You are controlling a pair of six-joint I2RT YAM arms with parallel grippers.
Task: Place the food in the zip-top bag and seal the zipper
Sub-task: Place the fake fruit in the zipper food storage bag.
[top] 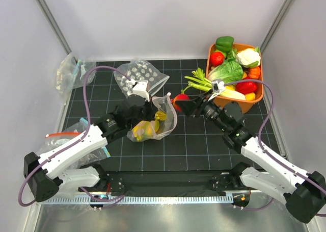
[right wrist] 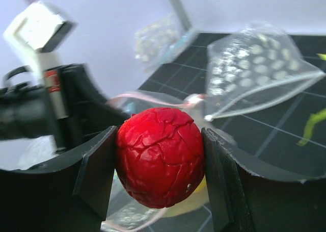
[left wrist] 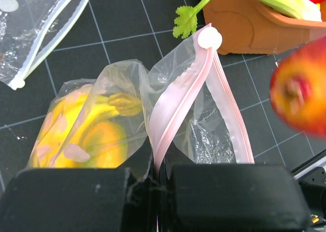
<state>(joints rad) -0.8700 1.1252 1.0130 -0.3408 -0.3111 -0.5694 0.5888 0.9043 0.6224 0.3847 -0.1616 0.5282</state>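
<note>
The black gridded mat (top: 204, 145) carries the whole scene, with the orange basket (top: 260, 92) at its far right, where the lettuce (top: 225, 71) lies among other toy produce, not yet bagged. From the near edge the 2 arms converge on the middle of the mat. The left arm (top: 76, 150) stretches low, forward and to the right. The right arm (top: 265, 158) stretches forward and to the left, its wrist aimed at the bag's opening.

Between them lies the zip-top bag (top: 164, 124), its mouth gaping toward the right arm. The banana bunch (left wrist: 86, 140) and a round orange-yellow fruit are already inside, down at the closed end, so I judge this the loading of the 3rd of 3 pieces.

The right gripper (right wrist: 159, 155) clamps the red fruit (right wrist: 160, 186) from both sides, just beside the mouth. Whether it touches the plastic I cannot tell. The left gripper (left wrist: 157, 183) is pressed together on 1 lip, pinching the pale pink zipper (left wrist: 178, 104) and lifting it.

The next move calls for carrying the fruit between the 2 pink lips, well past them, before the jaws spread. The left pinch needs to hold that lip up, or the mouth may sag against the incoming fingers.
</note>
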